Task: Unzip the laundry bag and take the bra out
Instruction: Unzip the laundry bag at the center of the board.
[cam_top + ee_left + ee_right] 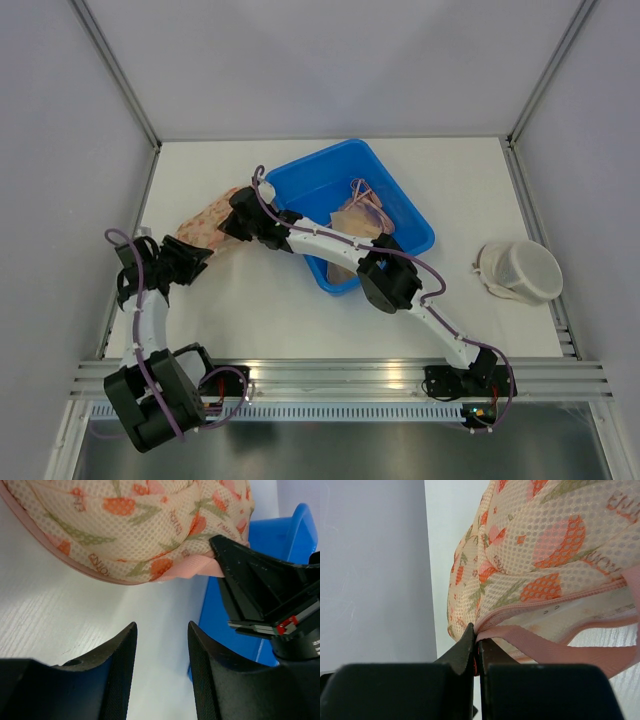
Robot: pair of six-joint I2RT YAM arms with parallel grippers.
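We see the laundry bag (208,222), a mesh pouch with an orange flower print, lying at the left rear of the bench (250,300). It sits near the left edge and just beside the corner of a blue tub (315,195). The right arm (340,245) reaches across the front of the tub. Its jaws are pressed together on the bag's pink trim (560,652), pinching it at the end nearest the tub. Here the bag's edge gapes a little, showing a pale lining.

The left arm (150,290) bends in from the bench's left edge. Its jaws stand partly spread with nothing between them, low over bare bench, near the bag's rounded edge but not touching it.

Bare bench lies in front of the bag between the two arms, and more lies right of the tub. A white mesh basket (520,272) lies there near the right edge. A beige garment (360,215) with thin straps lies inside the tub.
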